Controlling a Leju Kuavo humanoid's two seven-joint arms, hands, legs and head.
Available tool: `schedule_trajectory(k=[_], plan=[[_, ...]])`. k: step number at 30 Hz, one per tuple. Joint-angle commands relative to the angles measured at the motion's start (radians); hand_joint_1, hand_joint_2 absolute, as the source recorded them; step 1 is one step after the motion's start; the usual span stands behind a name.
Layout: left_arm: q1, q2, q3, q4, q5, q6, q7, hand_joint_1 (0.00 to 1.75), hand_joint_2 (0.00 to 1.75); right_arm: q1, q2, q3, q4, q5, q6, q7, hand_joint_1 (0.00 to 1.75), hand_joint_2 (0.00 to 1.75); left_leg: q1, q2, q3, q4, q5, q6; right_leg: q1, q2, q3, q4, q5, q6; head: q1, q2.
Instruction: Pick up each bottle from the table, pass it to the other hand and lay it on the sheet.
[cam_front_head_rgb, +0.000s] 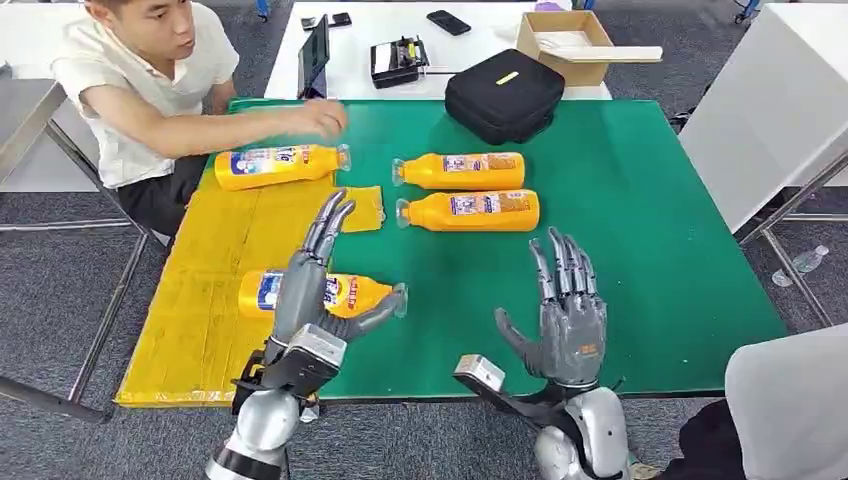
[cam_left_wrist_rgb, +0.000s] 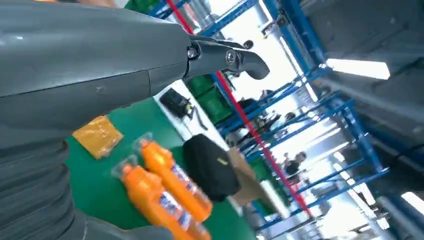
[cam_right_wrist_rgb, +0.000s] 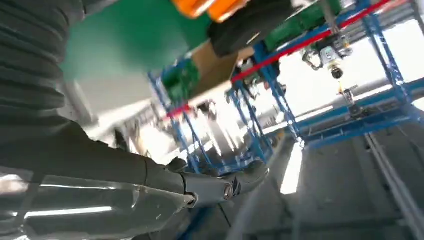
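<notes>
since two bottles (cam_front_head_rgb: 468, 191) lie side by side on the green table (cam_front_head_rgb: 650, 230), well ahead of the empty, spread-fingered right hand (cam_front_head_rgb: 566, 315), i'd reach for the nearer one mid-body. left hand (cam_front_head_rgb: 312, 290), also wide and empty, hovers over the bottle on the yellow sheet (cam_front_head_rgb: 215, 270), so keep it ready for the handoff.

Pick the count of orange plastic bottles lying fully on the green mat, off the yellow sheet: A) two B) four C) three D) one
A: two orange plastic bottles lie side by side on the green mat; the other two rest on the yellow sheet, one under a person's hand.
</notes>
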Motion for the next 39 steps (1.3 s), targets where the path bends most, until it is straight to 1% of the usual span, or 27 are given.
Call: schedule_trajectory(k=[1, 2, 4, 5, 6, 7, 8, 9, 10, 12, 13, 15, 18, 19, 22, 24, 25, 30, 31, 32, 33, 38, 39], plan=[[0.060, -0.051, 0.030, 0.079, 0.278, -0.102, 0.084, 0.00, 1.75, -0.017, -0.167, -0.106, 0.202, 0.131, -0.012, 0.132, 0.00, 1.75, 0.000, 0.000, 0.004, -0.002, -0.001, 0.001, 0.001, -0.001, 0.005, -0.003, 0.000, -0.002, 0.000, 0.000], [0.061, -0.052, 0.027, 0.095, 0.310, -0.107, 0.107, 0.00, 1.75, -0.028, -0.180, -0.129, 0.235, 0.122, 0.010, 0.135, 0.00, 1.75, 0.001, 0.001, 0.005, -0.002, -0.001, 0.001, 0.001, -0.001, 0.007, -0.005, 0.000, -0.003, 0.000, 0.000], [0.059, -0.052, 0.010, 0.130, 0.335, -0.100, 0.144, 0.00, 1.75, -0.045, -0.209, -0.160, 0.285, 0.082, 0.027, 0.107, 0.00, 1.75, 0.000, 0.000, 0.004, -0.002, -0.001, 0.001, 0.001, -0.001, 0.005, -0.004, 0.000, -0.001, 0.000, 0.000], [0.059, -0.052, 0.008, 0.132, 0.336, -0.098, 0.144, 0.00, 1.75, -0.046, -0.211, -0.162, 0.287, 0.080, 0.026, 0.104, 0.00, 1.75, 0.000, 0.000, 0.003, -0.002, -0.001, 0.001, 0.000, -0.001, 0.004, -0.003, 0.000, -0.001, 0.000, 0.000], [0.059, -0.052, 0.008, 0.132, 0.336, -0.098, 0.144, 0.00, 1.75, -0.046, -0.211, -0.162, 0.287, 0.080, 0.026, 0.104, 0.00, 1.75, 0.000, 0.000, 0.005, -0.002, -0.001, 0.001, 0.001, -0.001, 0.007, -0.005, 0.000, -0.002, 0.000, 0.000], [0.058, -0.052, 0.007, 0.136, 0.337, -0.084, 0.162, 0.00, 1.75, -0.046, -0.203, -0.167, 0.282, 0.071, 0.033, 0.103, 0.00, 1.75, 0.000, 0.000, 0.003, -0.001, -0.001, 0.001, 0.000, -0.001, 0.004, -0.003, 0.000, -0.002, 0.000, 0.000], [0.058, -0.052, -0.002, 0.141, 0.328, -0.069, 0.182, 0.00, 1.75, -0.046, -0.203, -0.170, 0.282, 0.072, 0.054, 0.098, 0.00, 1.75, 0.000, 0.001, 0.005, -0.002, -0.001, 0.001, 0.001, -0.001, 0.007, -0.004, 0.000, -0.003, 0.000, 0.000], [0.058, -0.052, -0.012, 0.151, 0.321, -0.059, 0.196, 0.00, 1.75, -0.044, -0.205, -0.172, 0.283, 0.067, 0.068, 0.096, 0.00, 1.75, 0.000, 0.001, 0.004, -0.001, -0.001, 0.001, 0.001, -0.001, 0.005, -0.003, 0.000, -0.003, 0.000, 0.000], [0.058, -0.052, -0.029, 0.160, 0.288, -0.035, 0.194, 0.00, 1.75, -0.042, -0.201, -0.178, 0.285, 0.025, 0.092, 0.078, 0.00, 1.75, 0.000, 0.001, 0.003, -0.001, -0.001, 0.001, 0.000, 0.000, 0.004, -0.003, 0.000, -0.002, 0.000, 0.000], [0.057, -0.052, -0.043, 0.167, 0.289, -0.020, 0.194, 0.00, 1.75, -0.045, -0.205, -0.171, 0.295, 0.029, 0.104, 0.073, 0.00, 1.75, 0.000, 0.001, 0.004, -0.001, -0.002, 0.001, 0.001, 0.000, 0.006, -0.003, -0.001, -0.003, 0.000, 0.000], [0.053, -0.052, -0.052, 0.170, 0.278, -0.012, 0.187, 0.00, 1.75, -0.054, -0.201, -0.167, 0.309, 0.007, 0.123, 0.066, 0.00, 1.75, 0.001, 0.002, 0.006, -0.001, -0.002, 0.001, 0.002, 0.000, 0.007, -0.004, -0.001, -0.004, 0.000, 0.000], [0.052, -0.052, -0.053, 0.170, 0.273, -0.010, 0.185, 0.00, 1.75, -0.056, -0.202, -0.165, 0.313, 0.006, 0.125, 0.065, 0.00, 1.75, 0.000, 0.001, 0.003, -0.001, -0.001, 0.001, 0.001, 0.000, 0.004, -0.002, -0.001, -0.002, 0.000, 0.000], [0.052, -0.052, -0.061, 0.156, 0.244, -0.012, 0.179, 0.00, 1.75, -0.069, -0.205, -0.149, 0.337, 0.002, 0.148, 0.073, 0.00, 1.75, 0.000, 0.002, 0.002, 0.000, -0.001, 0.001, 0.001, 0.001, 0.003, -0.002, 0.000, -0.002, 0.000, 0.000], [0.054, -0.050, -0.066, 0.146, 0.214, -0.003, 0.171, 0.00, 1.75, -0.064, -0.204, -0.146, 0.336, 0.003, 0.156, 0.080, 0.00, 1.75, 0.000, 0.003, 0.004, 0.000, -0.002, 0.001, 0.002, 0.001, 0.005, -0.003, -0.001, -0.003, 0.000, 0.000], [0.063, -0.052, -0.065, 0.124, 0.191, 0.002, 0.180, 0.00, 1.75, -0.052, -0.206, -0.140, 0.321, 0.009, 0.167, 0.092, 0.00, 1.75, 0.000, 0.002, 0.003, 0.000, -0.001, 0.001, 0.001, 0.001, 0.003, -0.002, 0.000, -0.002, 0.000, 0.000], [0.060, -0.052, -0.070, 0.123, 0.190, 0.000, 0.187, 0.00, 1.75, -0.050, -0.204, -0.147, 0.316, 0.001, 0.178, 0.102, 0.00, 1.75, 0.000, 0.004, 0.006, 0.000, -0.003, 0.001, 0.002, 0.001, 0.006, -0.003, -0.001, -0.004, 0.000, 0.000], [0.058, -0.052, -0.076, 0.123, 0.189, -0.001, 0.188, 0.00, 1.75, -0.049, -0.210, -0.146, 0.316, 0.006, 0.183, 0.105, 0.00, 1.75, 0.001, 0.002, 0.002, 0.000, -0.002, 0.001, 0.001, 0.000, 0.003, -0.002, 0.000, -0.002, 0.000, 0.000], [0.044, -0.052, -0.119, 0.142, 0.189, -0.002, 0.201, 0.00, 1.75, -0.059, -0.231, -0.164, 0.328, -0.001, 0.189, 0.105, 0.00, 1.75, 0.000, 0.001, 0.002, 0.000, -0.001, 0.001, 0.001, -0.001, 0.003, -0.002, -0.001, -0.003, 0.000, 0.000], [0.036, -0.052, -0.126, 0.151, 0.155, 0.023, 0.198, 0.00, 1.75, -0.072, -0.244, -0.148, 0.346, 0.036, 0.193, 0.114, 0.00, 1.75, 0.000, 0.000, 0.001, 0.000, -0.001, 0.001, 0.001, -0.001, 0.002, -0.002, -0.001, -0.002, 0.000, 0.000], [0.031, -0.052, -0.128, 0.154, 0.126, 0.051, 0.191, 0.00, 1.75, -0.086, -0.246, -0.141, 0.368, 0.042, 0.196, 0.113, 0.00, 1.75, 0.001, 0.003, 0.005, 0.001, -0.003, 0.001, 0.002, 0.000, 0.007, -0.003, -0.002, -0.005, 0.000, 0.000], [0.028, -0.052, -0.129, 0.157, 0.126, 0.052, 0.191, 0.00, 1.75, -0.098, -0.245, -0.138, 0.383, 0.041, 0.197, 0.114, 0.00, 1.75, 0.000, 0.001, 0.001, 0.000, -0.001, 0.001, 0.000, 0.000, 0.001, -0.001, 0.000, -0.001, 0.000, 0.000], [0.024, -0.052, -0.127, 0.157, 0.126, 0.051, 0.191, 0.00, 1.75, -0.105, -0.245, -0.134, 0.396, 0.043, 0.197, 0.113, 0.00, 1.75, 0.000, 0.005, 0.005, 0.000, -0.003, 0.001, 0.002, 0.003, 0.005, -0.003, -0.001, -0.004, 0.000, 0.000], [0.024, -0.052, -0.127, 0.157, 0.126, 0.051, 0.191, 0.00, 1.75, -0.105, -0.245, -0.134, 0.396, 0.043, 0.197, 0.113, 0.00, 1.75, 0.000, 0.002, 0.002, 0.000, -0.001, 0.001, 0.001, 0.001, 0.002, -0.002, 0.000, -0.002, 0.000, 0.000]])
